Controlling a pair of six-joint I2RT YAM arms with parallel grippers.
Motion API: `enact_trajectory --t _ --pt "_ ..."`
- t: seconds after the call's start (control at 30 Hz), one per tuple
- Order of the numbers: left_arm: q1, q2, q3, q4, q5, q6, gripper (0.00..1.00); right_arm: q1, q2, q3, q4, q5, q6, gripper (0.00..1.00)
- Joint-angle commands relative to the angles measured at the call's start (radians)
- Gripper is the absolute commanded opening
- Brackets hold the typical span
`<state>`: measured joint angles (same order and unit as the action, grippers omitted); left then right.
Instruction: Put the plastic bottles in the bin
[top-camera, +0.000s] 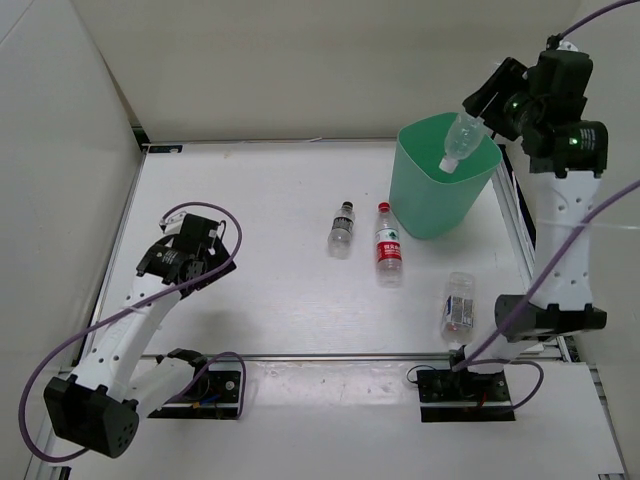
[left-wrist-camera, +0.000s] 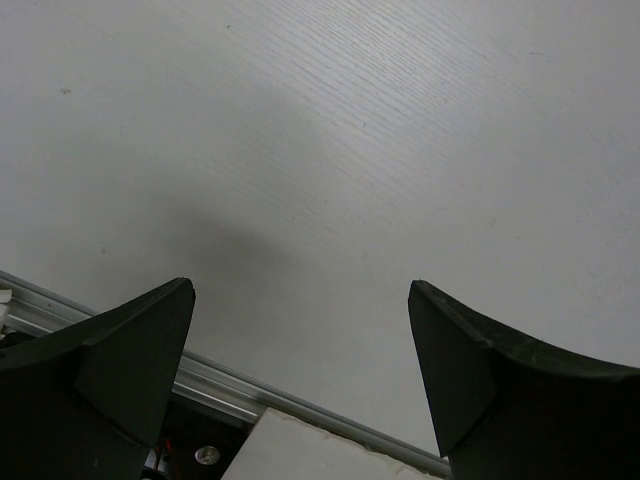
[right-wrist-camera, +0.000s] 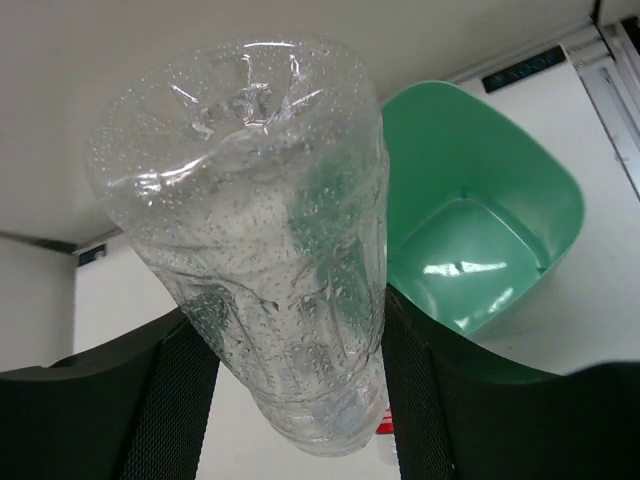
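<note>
My right gripper (top-camera: 486, 106) is shut on the slim clear plastic bottle (top-camera: 459, 143), which hangs tilted, neck down, over the open mouth of the mint-green bin (top-camera: 430, 210). In the right wrist view the wet bottle (right-wrist-camera: 270, 250) fills the gap of the right gripper (right-wrist-camera: 300, 400), with the bin (right-wrist-camera: 480, 180) behind it. Three more bottles lie on the table: a dark-capped one (top-camera: 343, 226), a red-capped one (top-camera: 388, 246), and a stubby bluish-labelled one (top-camera: 459, 305). My left gripper (top-camera: 160, 262) is open over bare table at the left; in its wrist view the left gripper (left-wrist-camera: 300, 300) holds nothing.
White walls enclose the table on the left and at the back. An aluminium rail (left-wrist-camera: 300, 405) runs along the near table edge under the left gripper. The right arm's base (top-camera: 560, 250) stands at the near table edge.
</note>
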<state>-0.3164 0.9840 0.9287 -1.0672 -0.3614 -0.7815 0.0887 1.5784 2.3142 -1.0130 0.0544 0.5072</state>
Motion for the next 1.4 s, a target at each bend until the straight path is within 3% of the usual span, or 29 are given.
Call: enact_trajectory --t 0.0,0.1,0.2,0.23,0.27,0.33,0.4,0.43,0.63,0.7,0.9,1.03,1.37 --pt "0.002 0.014 0.048 0.023 0.006 0.021 1.0 -0.069 0.043 -0.106 0.141 -0.059 -0.035 0.53" --pt "0.002 0.024 0.067 0.023 0.006 0.021 1.0 -0.089 0.106 -0.089 0.151 -0.071 -0.062 0.54" --pt "0.002 0.024 0.067 0.023 0.006 0.021 1.0 -0.107 0.17 -0.02 0.14 -0.08 -0.082 0.61" --pt "0.002 0.024 0.067 0.023 0.006 0.021 1.0 -0.107 0.179 -0.019 0.14 -0.08 -0.082 0.66" --pt "0.002 0.024 0.067 0.023 0.006 0.03 1.0 -0.107 0.18 -0.019 0.14 -0.08 -0.082 0.78" --pt "0.002 0.024 0.047 0.023 0.006 0.03 1.0 -0.127 0.157 -0.047 0.149 -0.099 -0.091 0.78" --pt "0.002 0.024 0.038 0.023 0.016 0.03 1.0 -0.136 0.123 -0.104 0.149 -0.099 -0.072 0.96" --pt "0.002 0.024 0.038 0.032 0.016 0.03 1.0 -0.136 0.109 -0.127 0.149 -0.078 -0.058 1.0" --pt "0.002 0.042 0.019 0.041 0.036 0.03 1.0 -0.145 0.0 -0.267 0.013 0.028 0.042 1.0" --pt "0.002 0.042 0.019 0.041 0.036 0.03 1.0 -0.145 -0.11 -0.465 -0.007 0.068 0.071 0.99" --pt "0.002 0.042 0.019 0.059 0.045 0.03 1.0 -0.144 -0.483 -1.046 -0.007 -0.057 0.155 0.93" --pt "0.002 0.033 -0.01 0.069 0.056 0.021 1.0 -0.144 -0.613 -1.254 -0.05 -0.036 0.156 1.0" --pt "0.002 -0.005 -0.077 0.078 0.076 0.001 1.0 -0.144 -0.552 -1.369 -0.128 0.114 0.174 1.0"
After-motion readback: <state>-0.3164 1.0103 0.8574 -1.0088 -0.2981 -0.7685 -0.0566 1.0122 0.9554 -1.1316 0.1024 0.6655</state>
